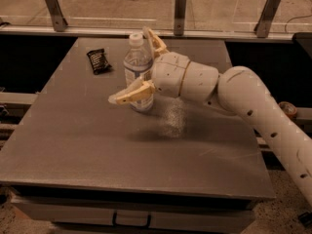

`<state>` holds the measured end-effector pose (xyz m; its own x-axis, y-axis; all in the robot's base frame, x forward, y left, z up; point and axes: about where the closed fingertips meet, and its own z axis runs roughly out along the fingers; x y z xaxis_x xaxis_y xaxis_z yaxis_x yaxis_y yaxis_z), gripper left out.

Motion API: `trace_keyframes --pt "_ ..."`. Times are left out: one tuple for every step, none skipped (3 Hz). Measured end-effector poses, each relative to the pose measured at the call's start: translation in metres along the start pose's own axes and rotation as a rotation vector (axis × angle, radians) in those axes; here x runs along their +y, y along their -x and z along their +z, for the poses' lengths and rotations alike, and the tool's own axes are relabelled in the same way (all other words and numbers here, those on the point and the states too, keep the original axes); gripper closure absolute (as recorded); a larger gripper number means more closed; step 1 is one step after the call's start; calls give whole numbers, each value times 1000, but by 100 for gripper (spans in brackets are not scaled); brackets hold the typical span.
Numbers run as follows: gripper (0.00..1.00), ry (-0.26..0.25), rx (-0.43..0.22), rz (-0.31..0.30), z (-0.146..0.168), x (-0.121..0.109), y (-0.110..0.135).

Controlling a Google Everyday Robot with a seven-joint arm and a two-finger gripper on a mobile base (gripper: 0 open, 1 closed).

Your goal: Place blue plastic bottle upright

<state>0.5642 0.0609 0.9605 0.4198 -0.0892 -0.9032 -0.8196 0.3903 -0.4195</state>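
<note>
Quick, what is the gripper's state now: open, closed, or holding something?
Gripper: open, over the table, fingers spread on either side of the upright bottle, not gripping it.

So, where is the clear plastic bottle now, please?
The bottle stands upright on the grey table, between the open gripper's fingers, right of the dark snack packet.

No text can be read. The blue plastic bottle [137, 62] bears a pale label whose print is illegible. The dark packet [99, 61], at its 10 o'clock, shows no legible marking. The gripper [129, 66] straddles the bottle, fingers spread apart.
</note>
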Motion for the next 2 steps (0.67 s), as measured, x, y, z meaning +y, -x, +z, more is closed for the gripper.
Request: trace_keyframes --pt "0 -5 7 -3 -1 -1 -1" --pt "0 -29 29 -33 -11 -14 5"
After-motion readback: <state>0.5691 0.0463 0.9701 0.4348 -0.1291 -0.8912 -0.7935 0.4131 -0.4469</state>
